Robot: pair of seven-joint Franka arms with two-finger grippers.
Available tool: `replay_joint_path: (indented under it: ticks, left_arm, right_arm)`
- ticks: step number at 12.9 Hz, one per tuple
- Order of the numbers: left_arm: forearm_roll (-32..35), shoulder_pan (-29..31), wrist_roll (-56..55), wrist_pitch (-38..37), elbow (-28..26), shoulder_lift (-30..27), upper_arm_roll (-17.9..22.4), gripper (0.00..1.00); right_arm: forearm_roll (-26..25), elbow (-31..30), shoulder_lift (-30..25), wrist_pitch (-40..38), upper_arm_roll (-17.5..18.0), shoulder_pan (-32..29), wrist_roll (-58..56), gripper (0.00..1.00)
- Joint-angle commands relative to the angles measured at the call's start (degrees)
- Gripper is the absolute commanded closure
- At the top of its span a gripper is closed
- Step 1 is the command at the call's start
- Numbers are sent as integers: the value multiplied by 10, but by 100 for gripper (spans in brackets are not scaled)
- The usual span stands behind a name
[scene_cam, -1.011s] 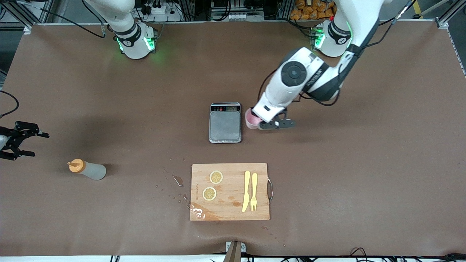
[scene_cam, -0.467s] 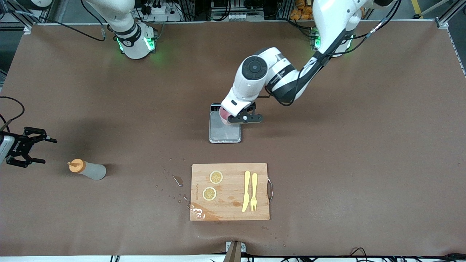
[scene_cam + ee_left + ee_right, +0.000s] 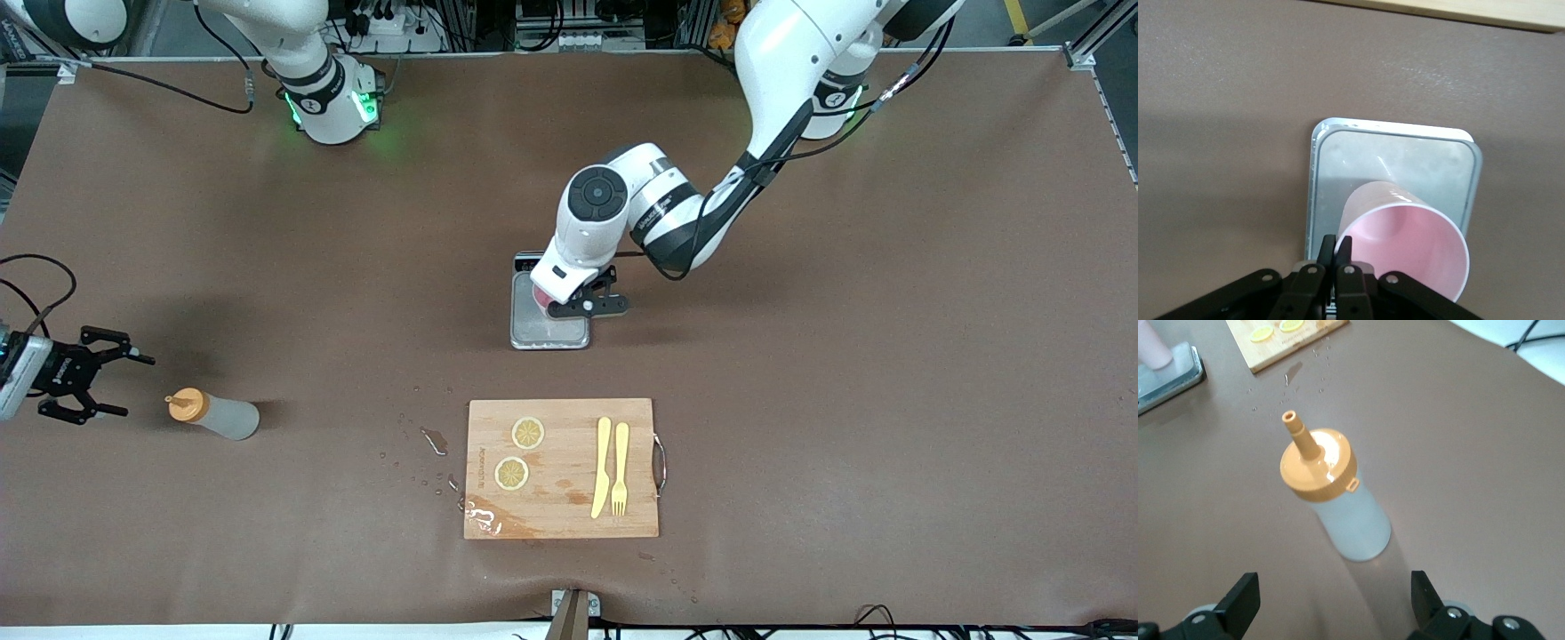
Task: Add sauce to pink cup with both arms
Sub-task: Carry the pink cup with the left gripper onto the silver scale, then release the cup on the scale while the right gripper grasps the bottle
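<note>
The sauce bottle (image 3: 213, 413) stands upright toward the right arm's end of the table, translucent with an orange nozzle cap (image 3: 1317, 465). My right gripper (image 3: 132, 385) hovers open just beside it, and its fingers (image 3: 1245, 597) flank empty table short of the bottle (image 3: 1338, 503). My left gripper (image 3: 556, 307) is shut on the rim of the pink cup (image 3: 1405, 247), fingertips (image 3: 1337, 248) pinching the wall. It holds the cup (image 3: 540, 298) upright over the grey scale (image 3: 549, 331). I cannot tell whether the cup's base touches the scale (image 3: 1395, 167).
A wooden cutting board (image 3: 562, 468) lies nearer the front camera than the scale, with two lemon slices (image 3: 528, 433), a yellow knife (image 3: 602, 467) and fork (image 3: 621, 467). Water drops and a wet patch (image 3: 434, 440) lie beside it.
The left arm carried the pink cup from beside the scale to over it. The right gripper, still open, moved closer to the sauce bottle.
</note>
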Motion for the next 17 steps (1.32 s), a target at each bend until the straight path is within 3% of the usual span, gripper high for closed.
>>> replay_joint_path:
  ticks: [1, 2, 3, 4, 8, 11, 15, 17]
  left_arm:
    - [15, -10, -13, -3, 20, 10, 7, 100]
    - [15, -11, -13, -3, 20, 10, 7, 100]
    - [15, -11, -14, -3, 20, 12, 7, 76]
    - [16, -10, -11, -2, 20, 9, 8, 1]
    - [24, 11, -15, -57, 20, -32, 7, 0]
    - [17, 50, -7, -131, 20, -121, 3, 0]
    - [-15, 156, -4, -195, 20, -225, 0, 0]
    - [-35, 231, 78, -220, 24, -250, 1, 0]
  right_arm:
    - [59, 13, 35, 5, 2, 2, -63, 0]
    - [72, 12, 41, 6, 2, 3, -73, 0]
    - [73, 12, 44, 15, 2, 8, -77, 0]
    - [73, 10, 45, 34, 3, 15, -83, 0]
    - [74, 9, 47, 61, 3, 41, -84, 0]
    - [81, 6, 49, 69, 3, 48, -85, 0]
    - [97, -11, 49, 66, 3, 41, -110, 0]
    - [99, -14, 49, 61, 3, 32, -141, 0]
